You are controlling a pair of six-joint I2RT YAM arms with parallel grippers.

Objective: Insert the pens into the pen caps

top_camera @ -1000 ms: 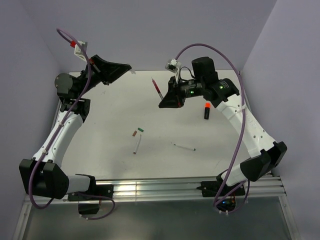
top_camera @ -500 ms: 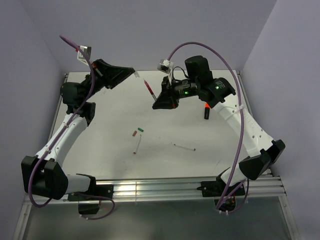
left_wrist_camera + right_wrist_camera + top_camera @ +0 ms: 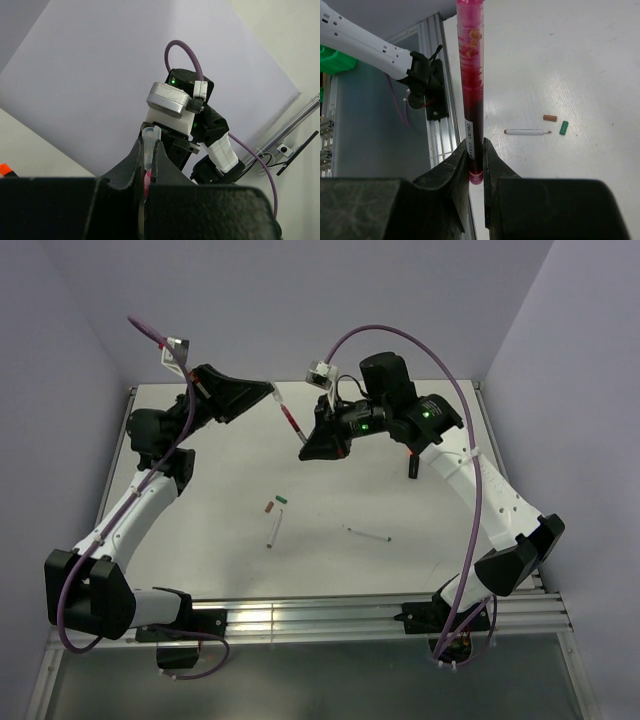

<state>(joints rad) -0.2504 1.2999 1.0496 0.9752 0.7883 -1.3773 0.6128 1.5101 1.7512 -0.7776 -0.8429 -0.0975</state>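
My right gripper [image 3: 304, 448] is shut on the lower end of a thin dark red pen [image 3: 291, 423] [image 3: 471, 90], held in the air over the far middle of the table. The pen slants up-left toward my left gripper [image 3: 268, 392]. That gripper is shut on a small translucent cap [image 3: 149, 142] with pink at its base, and the cap's open end shows nothing inside it. Pen tip and cap meet. On the table lie a white pen [image 3: 273, 529] [image 3: 527, 132], a brownish-red cap [image 3: 268, 507] [image 3: 550, 118] and a green cap [image 3: 281, 499] [image 3: 563, 127].
A second white pen [image 3: 368, 534] lies right of centre. A black marker with an orange tip [image 3: 411, 462] lies at the far right, partly behind the right arm. Purple walls close in the table's back and sides, and a metal rail [image 3: 330, 618] runs along the near edge.
The right gripper has carried the red pen to the left. The left gripper has swung right with its cap, so the two now meet.
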